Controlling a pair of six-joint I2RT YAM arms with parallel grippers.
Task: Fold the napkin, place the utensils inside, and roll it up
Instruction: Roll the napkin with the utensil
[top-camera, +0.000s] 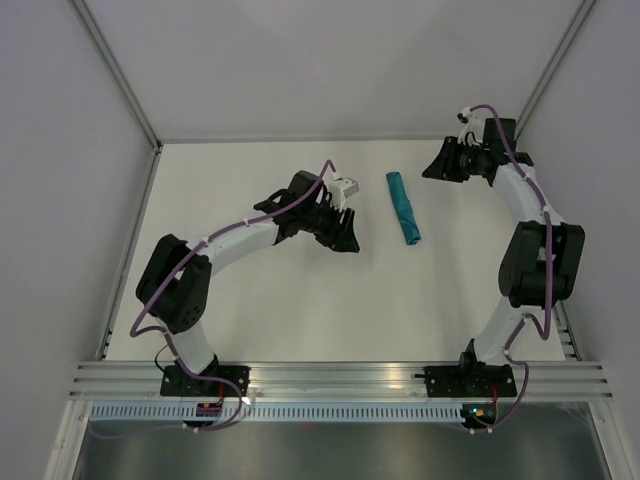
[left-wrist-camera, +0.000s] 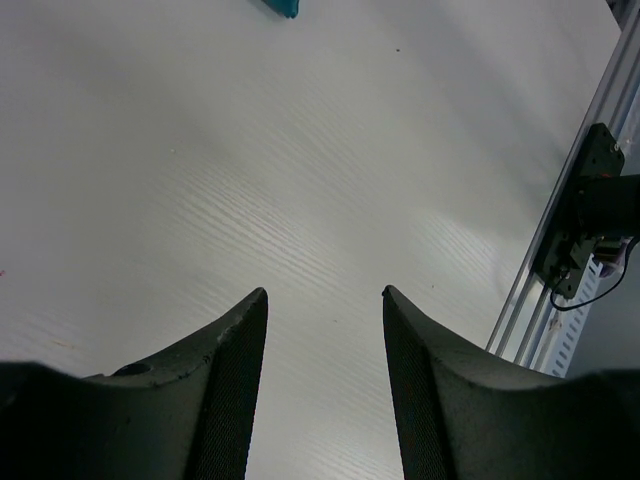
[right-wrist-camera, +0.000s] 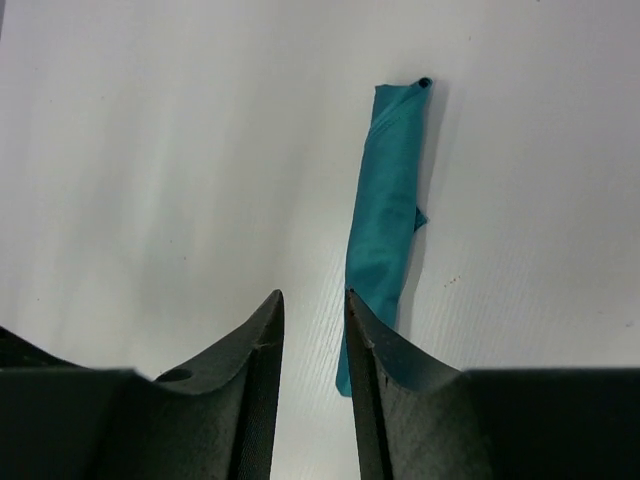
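The teal napkin (top-camera: 403, 206) lies rolled into a narrow bundle on the white table, between the two grippers. In the right wrist view the napkin roll (right-wrist-camera: 385, 215) runs lengthwise, with a dark utensil tip (right-wrist-camera: 425, 82) showing at its far end. My right gripper (right-wrist-camera: 313, 293) hovers beside the roll, its jaws a narrow gap apart and empty; it also shows in the top view (top-camera: 432, 168). My left gripper (left-wrist-camera: 325, 291) is open and empty over bare table, left of the roll in the top view (top-camera: 345, 240). Only a corner of the napkin (left-wrist-camera: 283, 7) shows in the left wrist view.
The white table (top-camera: 250, 310) is walled by grey panels at left, back and right. An aluminium rail (top-camera: 340, 378) with both arm bases runs along the near edge. The rail and the right arm's base (left-wrist-camera: 590, 220) show at the right of the left wrist view.
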